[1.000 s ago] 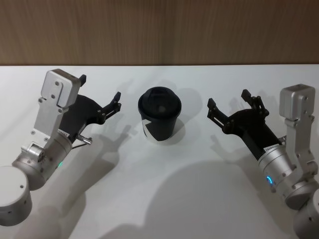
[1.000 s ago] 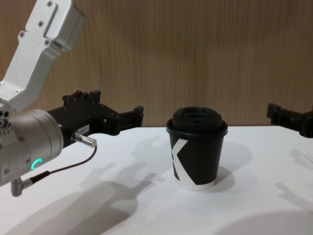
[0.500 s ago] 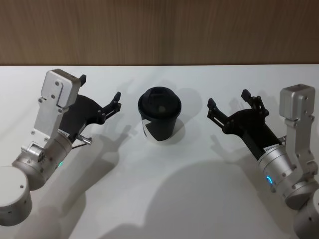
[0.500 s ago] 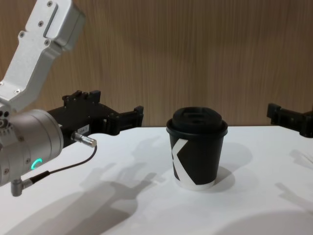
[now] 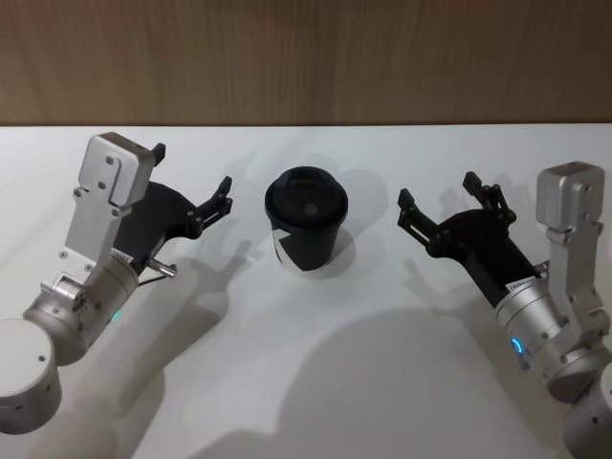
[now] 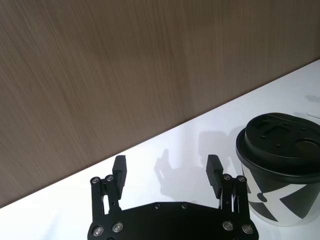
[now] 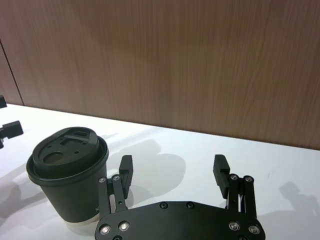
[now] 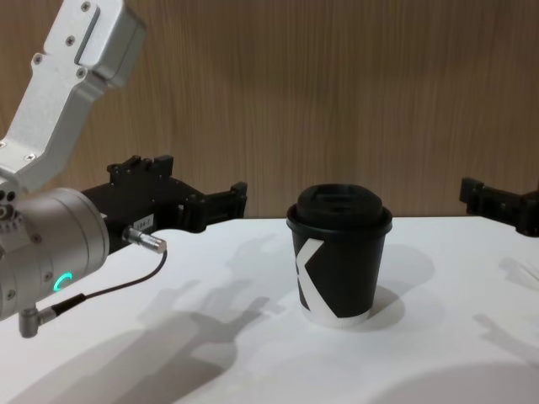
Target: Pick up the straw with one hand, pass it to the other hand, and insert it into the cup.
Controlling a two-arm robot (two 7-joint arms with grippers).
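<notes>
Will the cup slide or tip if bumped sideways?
Likely slides: the paper cup sits on a smooth table. A push near the lid might tip it; its base is narrower. The left gripper and right gripper flank it.

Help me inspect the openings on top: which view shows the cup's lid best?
The right wrist view: the lid is close, whole and seen from above, its openings plain. The head view shows it from above but small; the left wrist view puts it at the edge; the chest view shows it side-on.

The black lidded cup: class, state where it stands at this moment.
In the head view the cup stands upright near the middle of the white table, between the left gripper and the right gripper, touching neither.
</notes>
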